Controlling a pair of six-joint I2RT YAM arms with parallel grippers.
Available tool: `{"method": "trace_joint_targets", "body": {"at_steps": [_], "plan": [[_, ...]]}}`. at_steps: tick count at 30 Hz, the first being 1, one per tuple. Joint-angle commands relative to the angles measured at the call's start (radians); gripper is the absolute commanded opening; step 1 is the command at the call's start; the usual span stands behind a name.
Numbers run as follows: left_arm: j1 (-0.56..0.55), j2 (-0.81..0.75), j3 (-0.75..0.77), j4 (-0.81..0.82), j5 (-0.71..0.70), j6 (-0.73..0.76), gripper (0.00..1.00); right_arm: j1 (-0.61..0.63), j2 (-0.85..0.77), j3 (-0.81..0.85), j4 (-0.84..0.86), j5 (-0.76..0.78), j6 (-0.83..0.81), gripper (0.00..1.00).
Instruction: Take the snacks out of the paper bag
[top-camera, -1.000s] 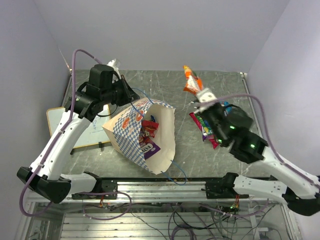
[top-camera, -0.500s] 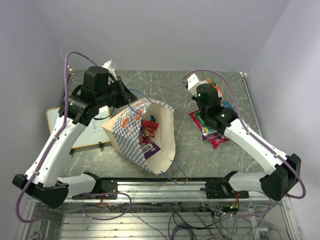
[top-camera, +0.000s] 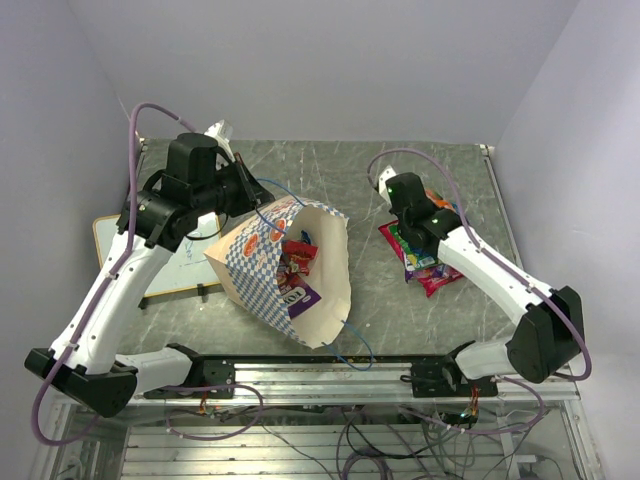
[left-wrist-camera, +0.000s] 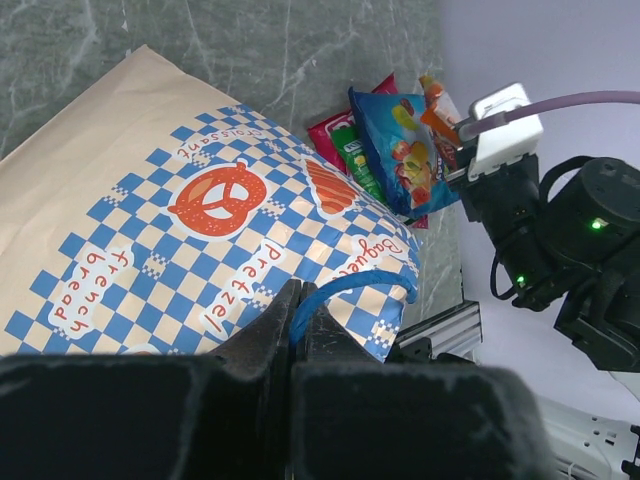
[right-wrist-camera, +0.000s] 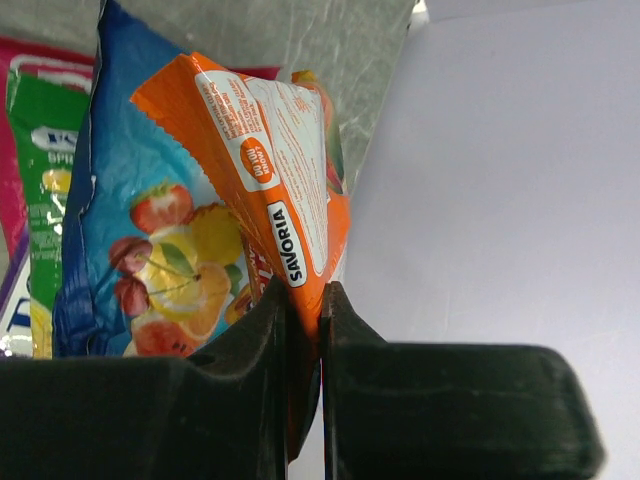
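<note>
Your left fingers (left-wrist-camera: 288, 312) are clamped on the blue cord handle (left-wrist-camera: 352, 284) of the paper bag (top-camera: 250, 250), mid-desk (top-camera: 330, 180), snacks (top-camera: 298, 256) inside. Your right fingers (right-wrist-camera: 285, 310) pinch an orange packet (right-wrist-camera: 270, 150) over the snack pile (top-camera: 415, 258) at right.

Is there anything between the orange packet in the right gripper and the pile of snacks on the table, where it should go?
Nothing visible does. The right gripper is shut on the orange packet, well above the blue packet of the pile. The paper bag lies apart, its blue cord in the left gripper.
</note>
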Motion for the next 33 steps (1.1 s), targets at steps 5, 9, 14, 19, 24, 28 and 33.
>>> {"method": "trace_joint_targets", "body": {"at_steps": [5, 9, 14, 19, 24, 28, 33], "plan": [[0.010, 0.001, -0.015, 0.018, 0.026, 0.013, 0.07, -0.010, -0.022, -0.091, -0.085, 0.009, 0.046, 0.00], [0.010, -0.003, -0.024, 0.031, 0.032, 0.006, 0.07, -0.010, -0.015, -0.113, -0.097, -0.042, 0.107, 0.00], [0.011, -0.022, -0.044, 0.033, 0.030, 0.000, 0.07, -0.016, -0.033, -0.175, -0.056, -0.127, 0.170, 0.00], [0.010, -0.055, -0.083, 0.053, 0.035, -0.024, 0.07, -0.017, -0.030, -0.172, -0.074, -0.146, 0.219, 0.17], [0.010, -0.037, -0.090, 0.066, 0.050, -0.033, 0.07, -0.016, -0.099, -0.037, -0.123, -0.215, 0.228, 0.48], [0.010, -0.022, -0.104, 0.091, 0.073, -0.045, 0.07, -0.016, -0.209, -0.042, -0.050, -0.357, 0.242, 0.66], [0.010, -0.030, -0.122, 0.109, 0.094, -0.054, 0.07, -0.012, -0.321, -0.105, 0.066, -0.814, 0.354, 0.68]]}}
